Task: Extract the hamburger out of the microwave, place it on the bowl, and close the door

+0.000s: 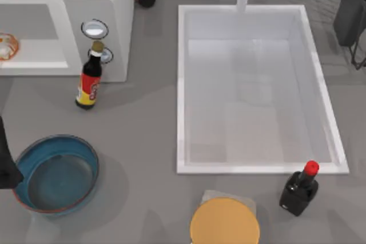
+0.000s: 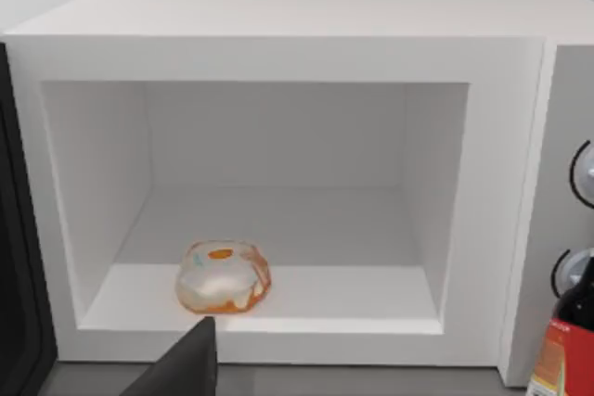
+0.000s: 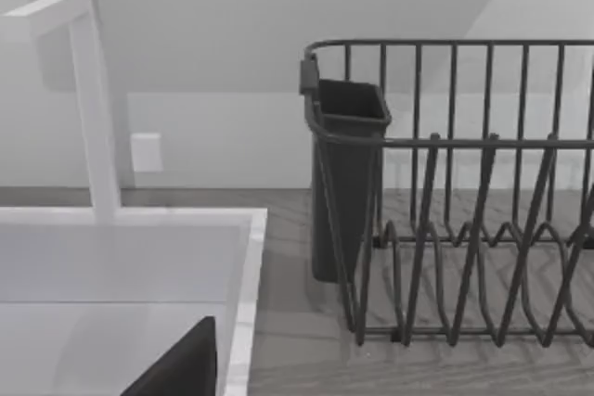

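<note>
Nearest the overhead camera, at the near edge of the grey table, lies a flat orange-yellow disc (image 1: 225, 222), smooth and round, with a squat black bottle (image 1: 298, 189) topped by a red cap just right of it. Left of these sits the bowl (image 1: 56, 174), wide and glossy blue with a dark teal interior and thin reddish rim; it holds nothing. The left arm's dark body (image 1: 7, 163) shows at the left edge touching or overlapping the bowl's rim; whether its fingers are spread or closed cannot be told. At far left stands the microwave (image 1: 94, 4), a matte white box with two silver-ringed knobs, cavity exposed. The hamburger (image 2: 224, 276), a rounded off-white lump with orange patches, rests on the cavity floor near its front lip. A brown sauce bottle (image 1: 90, 77) with red-yellow label stands upright just before the knob panel. A rectangular white sink (image 1: 254, 90) fills the centre-right. A dark utensil holder sits at the far right on a black wire dish rack (image 3: 464, 201); the right arm's finger state cannot be told.
</note>
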Tool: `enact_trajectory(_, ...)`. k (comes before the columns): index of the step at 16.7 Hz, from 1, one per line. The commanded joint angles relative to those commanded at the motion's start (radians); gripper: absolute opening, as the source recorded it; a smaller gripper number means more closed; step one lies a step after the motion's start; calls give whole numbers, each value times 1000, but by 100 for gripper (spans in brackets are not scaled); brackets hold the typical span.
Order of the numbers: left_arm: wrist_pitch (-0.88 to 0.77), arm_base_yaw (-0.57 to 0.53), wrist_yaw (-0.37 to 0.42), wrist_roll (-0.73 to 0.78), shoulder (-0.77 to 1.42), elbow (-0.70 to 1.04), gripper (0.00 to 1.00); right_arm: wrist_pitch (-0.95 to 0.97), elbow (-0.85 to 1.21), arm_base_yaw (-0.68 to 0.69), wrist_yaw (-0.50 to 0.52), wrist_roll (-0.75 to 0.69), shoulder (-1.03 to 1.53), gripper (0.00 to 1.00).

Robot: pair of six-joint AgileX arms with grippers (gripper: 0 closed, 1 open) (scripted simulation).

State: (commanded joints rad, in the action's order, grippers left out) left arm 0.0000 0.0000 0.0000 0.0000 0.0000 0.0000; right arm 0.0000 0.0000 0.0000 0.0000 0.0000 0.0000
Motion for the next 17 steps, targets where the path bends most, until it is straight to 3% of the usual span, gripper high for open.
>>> enact_trajectory(11, 18, 4, 4, 2, 30, 16, 100, 0, 0, 0, 0, 0, 0, 100)
enact_trajectory(17, 197, 40, 45, 20, 370, 177, 100, 0, 0, 0, 0, 0, 0, 100)
